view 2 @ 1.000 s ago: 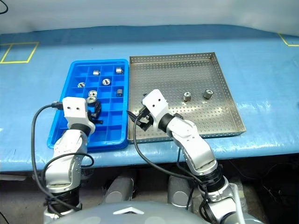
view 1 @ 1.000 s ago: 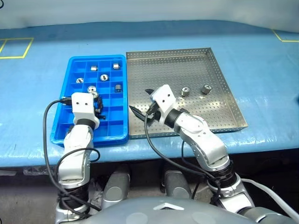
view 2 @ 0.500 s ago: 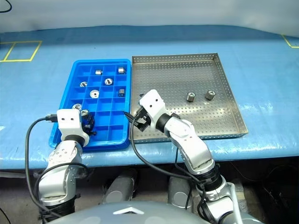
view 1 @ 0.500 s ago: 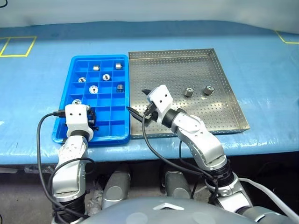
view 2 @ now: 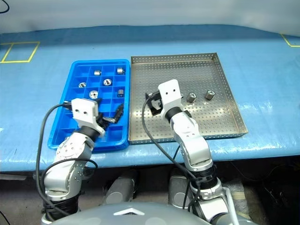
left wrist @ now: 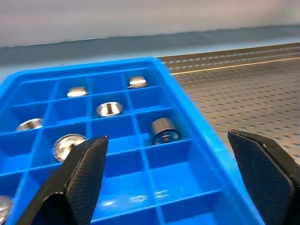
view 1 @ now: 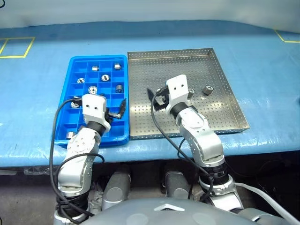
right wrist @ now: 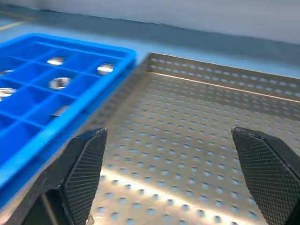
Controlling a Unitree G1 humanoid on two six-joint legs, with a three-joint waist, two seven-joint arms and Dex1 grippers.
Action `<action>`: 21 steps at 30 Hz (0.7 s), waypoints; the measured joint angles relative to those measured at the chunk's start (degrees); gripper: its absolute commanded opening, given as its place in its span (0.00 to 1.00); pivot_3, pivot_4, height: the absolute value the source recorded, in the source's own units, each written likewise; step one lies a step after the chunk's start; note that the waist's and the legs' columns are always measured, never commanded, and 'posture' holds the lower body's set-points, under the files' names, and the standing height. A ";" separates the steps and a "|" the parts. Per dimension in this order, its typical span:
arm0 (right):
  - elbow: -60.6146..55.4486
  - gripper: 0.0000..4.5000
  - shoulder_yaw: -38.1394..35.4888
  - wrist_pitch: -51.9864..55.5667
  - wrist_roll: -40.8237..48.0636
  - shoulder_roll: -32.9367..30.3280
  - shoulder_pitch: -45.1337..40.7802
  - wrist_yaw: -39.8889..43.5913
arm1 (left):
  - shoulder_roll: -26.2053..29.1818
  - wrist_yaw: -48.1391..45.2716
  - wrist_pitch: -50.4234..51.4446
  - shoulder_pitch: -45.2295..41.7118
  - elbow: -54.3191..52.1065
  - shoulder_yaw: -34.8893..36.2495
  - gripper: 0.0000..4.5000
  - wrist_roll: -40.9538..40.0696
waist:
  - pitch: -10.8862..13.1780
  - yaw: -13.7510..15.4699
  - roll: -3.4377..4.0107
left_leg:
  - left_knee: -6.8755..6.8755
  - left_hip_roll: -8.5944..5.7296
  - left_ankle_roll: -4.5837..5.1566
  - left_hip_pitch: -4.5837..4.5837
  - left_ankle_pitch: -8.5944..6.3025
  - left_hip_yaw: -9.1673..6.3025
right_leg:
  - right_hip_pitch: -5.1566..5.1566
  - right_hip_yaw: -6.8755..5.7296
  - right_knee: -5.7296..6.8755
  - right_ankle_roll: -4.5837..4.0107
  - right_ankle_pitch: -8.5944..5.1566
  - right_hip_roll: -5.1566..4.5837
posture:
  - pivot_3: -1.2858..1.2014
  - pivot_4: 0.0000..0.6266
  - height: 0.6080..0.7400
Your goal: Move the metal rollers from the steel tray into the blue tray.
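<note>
Left wrist view, glossy gridded blue tray (left wrist: 140, 154), shiny cylindrical metal rollers (left wrist: 165, 131)

Left gripper (left wrist: 168, 183) with both black fingers spread wide and nothing between, forearm angled up and inward; right gripper (right wrist: 171, 180) likewise spread and bare, its arm reaching forward from a bent elbow, wrist roughly level.

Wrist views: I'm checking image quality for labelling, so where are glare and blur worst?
Right wrist view: bright glare streaks on the steel tray's perforated floor, near holes blurred. Left wrist view: blue tray soft up close, small highlights on its glossy floor; metal rollers farther back sharper.
</note>
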 measured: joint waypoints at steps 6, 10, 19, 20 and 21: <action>12.18 1.00 -5.29 0.33 -7.06 6.44 -7.08 -15.92 | 2.36 -4.91 -0.77 -0.31 0.02 -4.25 0.99 -2.12 | 0.01 -1.22 0.05 | -0.02 0.02 0.00 0.01 0.01 0.03 | -0.07 0.00 0.08 -0.12 0.02 0.01 | 0.53 0.24 1.00; 19.58 1.00 -8.28 -0.12 -8.19 8.32 -11.38 -21.12 | 3.22 -6.14 -0.95 -0.41 0.04 -5.72 0.99 -2.40 | 0.00 -1.36 0.06 | -0.08 0.01 0.01 0.01 0.00 0.03 | -0.06 0.00 0.05 -0.33 0.14 0.01 | 0.53 0.24 1.00; 30.69 1.00 -16.04 -2.62 -7.04 8.20 -14.22 -31.15 | 4.08 -7.35 -1.77 0.49 0.04 -6.84 0.99 -3.86 | 0.00 -1.81 0.11 | -0.16 0.01 0.04 0.02 -0.01 0.03 | -0.08 0.01 0.06 -0.41 0.13 0.01 | 0.54 0.24 1.00; 31.38 1.00 -16.48 -2.98 -6.64 8.19 -14.38 -31.77 | 4.12 -7.42 -1.82 0.56 0.04 -6.89 0.99 -4.02 | 0.00 -1.87 0.11 | -0.17 0.01 0.04 0.04 -0.01 0.03 | -0.07 0.01 0.06 -0.41 0.13 0.01 | 0.54 0.24 1.00; 32.35 1.00 -17.19 -3.31 -5.92 8.17 -14.65 -32.18 | 4.15 -7.51 -1.92 0.66 0.03 -6.93 0.99 -4.10 | -0.01 -1.89 0.12 | -0.17 0.02 0.04 0.05 -0.01 0.03 | -0.06 0.01 0.06 -0.41 0.13 0.02 | 0.54 0.24 1.00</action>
